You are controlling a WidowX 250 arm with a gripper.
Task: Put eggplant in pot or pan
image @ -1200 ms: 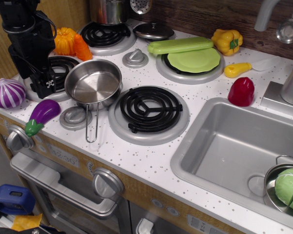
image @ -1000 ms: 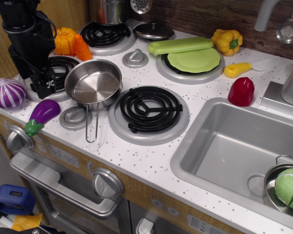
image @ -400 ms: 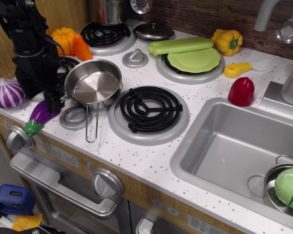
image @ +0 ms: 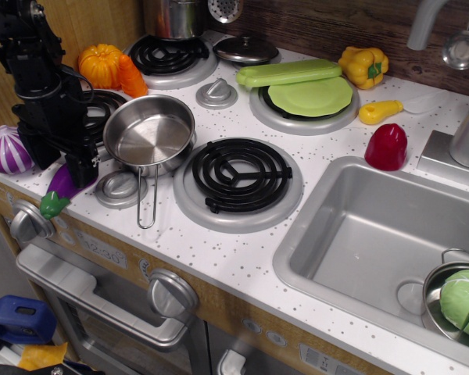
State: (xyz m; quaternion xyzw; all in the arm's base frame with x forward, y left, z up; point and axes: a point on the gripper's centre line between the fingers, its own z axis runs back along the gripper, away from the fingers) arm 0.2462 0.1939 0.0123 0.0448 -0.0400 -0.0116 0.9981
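Eggplant point(image: 59, 187) lies diagonally, stem toward counter's front-left.

A white speckled tabletop point(image: 242, 250) of a toy kitchen carries four coil burners and a sunken steel sink point(image: 359, 234) at right. A saucepan point(image: 147, 137) sits left of the front burner point(image: 238, 180), its wire handle pointing toward the front edge. An eggplant point(image: 61, 187) lies near the front left corner, beside a striped onion point(image: 4, 148). A red pepper point(image: 386, 146), a yellow pepper point(image: 364, 66) and a green plate point(image: 309, 96) rest farther back.
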